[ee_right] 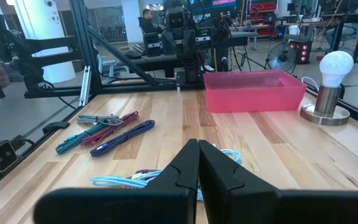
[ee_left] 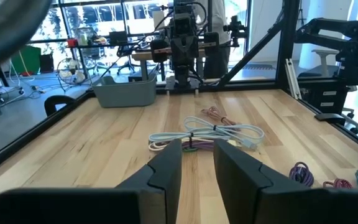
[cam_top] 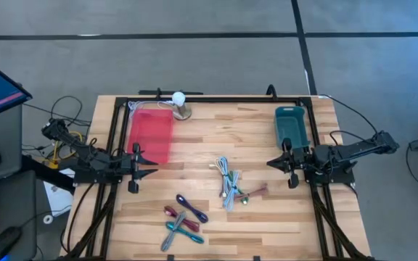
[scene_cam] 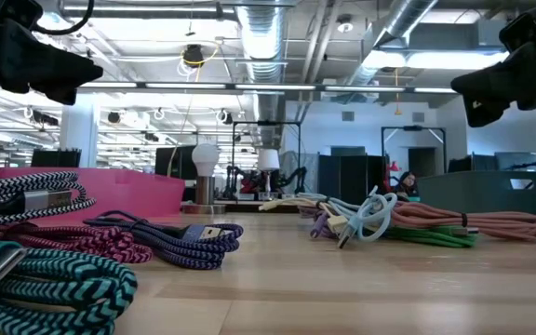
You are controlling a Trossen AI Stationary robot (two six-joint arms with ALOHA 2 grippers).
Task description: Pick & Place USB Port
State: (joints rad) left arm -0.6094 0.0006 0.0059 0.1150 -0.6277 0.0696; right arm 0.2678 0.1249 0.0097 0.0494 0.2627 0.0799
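Both arms are hovering at the bench edges, left tool (cam_top: 134,172) parted, right tool (cam_top: 291,167) pinched together, cables (cam_top: 229,185) lying mid-bench untouched, so reaching in for one looks next.

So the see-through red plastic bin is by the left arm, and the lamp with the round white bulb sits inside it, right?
Not quite. The see-through red plastic bin is by the left arm, but the lamp with the round white bulb stands on the table beside the bin, not inside it. The high view shows this.
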